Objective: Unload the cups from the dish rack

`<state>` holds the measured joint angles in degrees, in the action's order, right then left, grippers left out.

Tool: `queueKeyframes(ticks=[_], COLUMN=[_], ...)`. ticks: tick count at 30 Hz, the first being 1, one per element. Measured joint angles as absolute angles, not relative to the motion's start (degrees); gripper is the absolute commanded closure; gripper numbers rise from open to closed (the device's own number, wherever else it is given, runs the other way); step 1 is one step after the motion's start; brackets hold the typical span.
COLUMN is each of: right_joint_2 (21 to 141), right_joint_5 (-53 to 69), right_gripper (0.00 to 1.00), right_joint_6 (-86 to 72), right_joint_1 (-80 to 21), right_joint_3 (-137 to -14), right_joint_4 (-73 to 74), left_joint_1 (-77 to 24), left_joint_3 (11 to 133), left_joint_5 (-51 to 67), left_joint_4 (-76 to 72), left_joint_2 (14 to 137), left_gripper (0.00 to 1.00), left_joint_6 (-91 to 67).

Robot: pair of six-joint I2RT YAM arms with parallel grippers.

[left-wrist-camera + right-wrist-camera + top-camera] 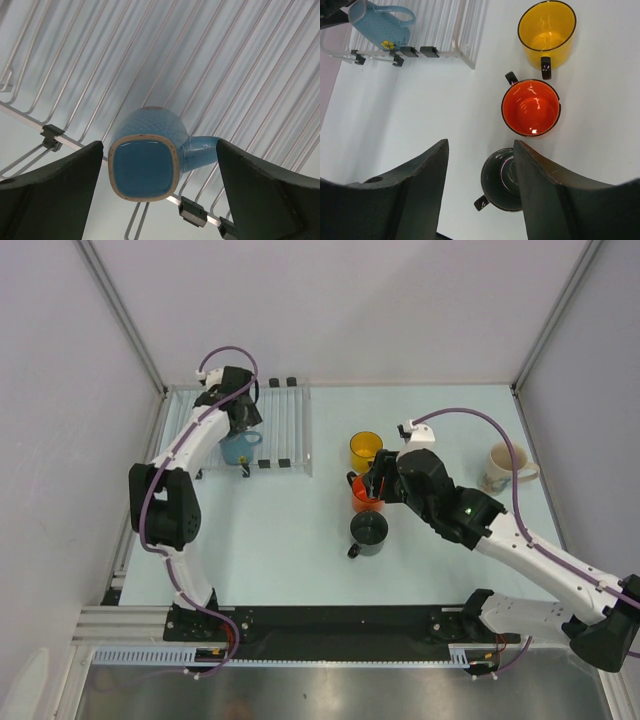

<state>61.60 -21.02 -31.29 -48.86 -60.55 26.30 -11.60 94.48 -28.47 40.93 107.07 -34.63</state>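
**Last cup in the rack sits between the left hand's fingers**

The light blue mug (pixel 144 167) is the only cup on the dish rack (pixel 285 420), resting on the bars toward the middle of the rack's near edge. The left hand (pixel 160 145) hangs directly over it, fingers (pixel 55 195) spread wide, one on each side of the mug and touching neither wall.

In the left wrist view the mug's mouth points straight back at the hand, so its long axis runs along the approach line. Its handle (pixel 202 152) juts out sideways toward the right-side finger. The closing line therefore crosses the body and handle together, and that looks like the point on which the grasp depends.

The other four cups stand on the worktop (pixel 300 540), well apart from the rack:
- The yellow mug (pixel 365 448), orange mug (pixel 366 494) and dark grey mug (pixel 369 528) stand in a line.
- The cream mug (pixel 503 465) is far to the right.

The right hand (pixel 480 165) hovers over that line with its fingers apart and holds nothing. It is much farther from the blue mug, so the lift seems to belong to the left arm
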Motion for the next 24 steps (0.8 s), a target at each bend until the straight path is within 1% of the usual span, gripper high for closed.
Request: queueKeyframes(ticks=[12,15,18,19,21,22,23,24], right_joint_2=[62.3,62.4,62.4,62.4,62.4,62.4,62.4,62.4], right_joint_5=[-19.1,-19.0,-18.9,-18.9,-18.7,-18.7,-18.7,-18.6], right_gripper=[0.41,0.41,0.41,0.41,0.41,0.41,0.41,0.41], right_joint_6=[-31.5,-31.6,-31.7,-31.8,-31.9,-31.9,-32.0,-32.1], right_joint_1=[-48.0,-47.9,-47.8,-47.7,-47.6,-47.6,-47.6,-47.6], right_joint_3=[-59.7,-59.5,-59.3,-59.2,-59.0,-58.9,-58.8,-58.8], right_joint_4=[25.8,25.8,25.8,25.8,25.8,25.8,25.8,25.8], left_joint_1=[-11.2,-10.9,-10.7,-10.6,-10.5,-10.4,-10.3,-10.4], left_joint_3=[90.7,90.4,89.4,89.0,87.6,86.9,86.2,85.8], left_joint_5=[-26.2,-25.2,-24.9,-24.9,-25.1,-24.8,-24.2,-23.9], left_joint_4=[38.4,38.0,36.6,36.0,34.4,33.5,32.8,32.1], left_joint_2=[107.8,107.8,107.8,107.7,107.0,106.6,106.1,105.8], left_gripper=[0.0,0.05,0.17,0.26,0.33,0.4,0.44,0.51], left_joint_6=[-36.0,-36.0,-36.0,-36.0,-36.0,-36.1,-36.0,-35.8])
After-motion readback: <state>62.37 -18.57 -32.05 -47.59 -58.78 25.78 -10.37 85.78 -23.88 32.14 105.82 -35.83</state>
